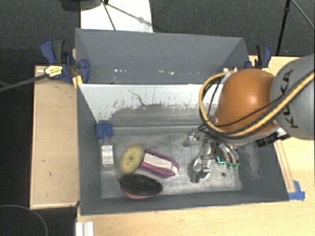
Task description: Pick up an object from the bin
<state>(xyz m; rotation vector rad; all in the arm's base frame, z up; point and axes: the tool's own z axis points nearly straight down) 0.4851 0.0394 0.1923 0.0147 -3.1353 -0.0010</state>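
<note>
We see the fingers [201, 171] low over the floor of the grey bin [162, 104], under the orange wrist cover [243, 102]; we cannot tell whether they are spread or pressed together. Nearest, to their left, lies a purple-and-white object [160, 163], touching a yellow-green round piece [132, 160]. Further left and toward the front wall sits a black brush [141, 186], and farthest left a small blue-capped bottle [105, 149].
</note>
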